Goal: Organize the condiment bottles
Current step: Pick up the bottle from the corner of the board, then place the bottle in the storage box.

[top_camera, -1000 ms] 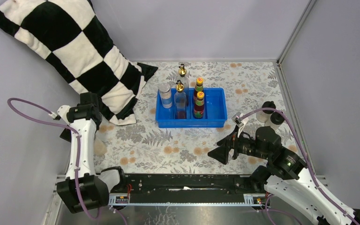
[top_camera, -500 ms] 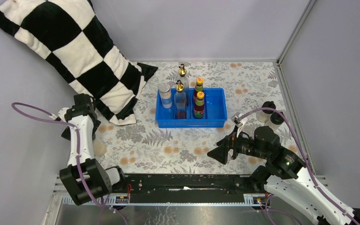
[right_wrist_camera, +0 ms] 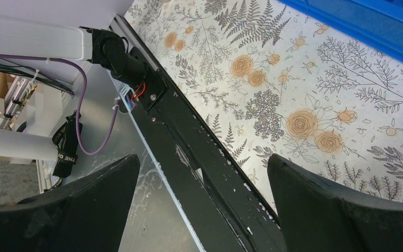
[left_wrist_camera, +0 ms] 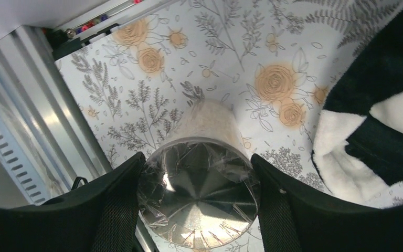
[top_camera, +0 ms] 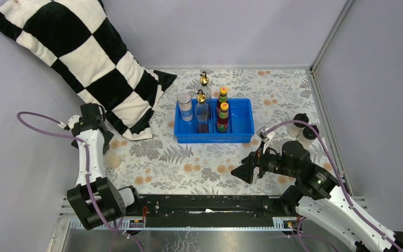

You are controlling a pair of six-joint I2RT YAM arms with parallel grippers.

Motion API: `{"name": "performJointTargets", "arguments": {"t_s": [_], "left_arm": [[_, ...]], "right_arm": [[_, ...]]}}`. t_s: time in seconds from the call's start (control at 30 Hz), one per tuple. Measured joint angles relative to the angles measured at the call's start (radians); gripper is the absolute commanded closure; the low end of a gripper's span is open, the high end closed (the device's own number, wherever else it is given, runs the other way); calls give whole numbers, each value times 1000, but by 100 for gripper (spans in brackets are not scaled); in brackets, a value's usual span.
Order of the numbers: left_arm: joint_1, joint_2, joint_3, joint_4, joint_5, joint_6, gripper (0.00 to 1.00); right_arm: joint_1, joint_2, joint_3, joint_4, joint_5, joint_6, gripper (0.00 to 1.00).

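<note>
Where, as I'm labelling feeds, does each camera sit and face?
Top external: above and behind the arm bases, looking down on the table; left arm and right arm both show.
Left wrist: on the left arm, looking down at a silver-lidded jar flanked by the left gripper.
Right wrist: on the right arm, looking leftward along the table's near edge and black rail; the open right gripper shows.
Shared: top and left wrist see the pillow; top and right wrist the blue tray.

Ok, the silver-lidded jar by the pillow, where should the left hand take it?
Grip the round wall just under the silver lid, coming down at a slant from above: the jar stands upright and clear of the pillow, and the left hand straddles it.
</note>
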Motion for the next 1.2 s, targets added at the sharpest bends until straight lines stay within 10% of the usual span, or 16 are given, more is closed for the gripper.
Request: {"name": "performJointTargets", "arguments": {"t_s": [0.2,0.8,1.2], "left_arm": [[-50,-6,-1,62,111,110,86],[-753,209,142,196,126,156,100],[-805,197,478,-2,54,165,100]], "right_arm": [[0,17,0,2,1,0,0],[0,55,0,24,32,37,0],[0,66,0,39,55,87,0]]}}
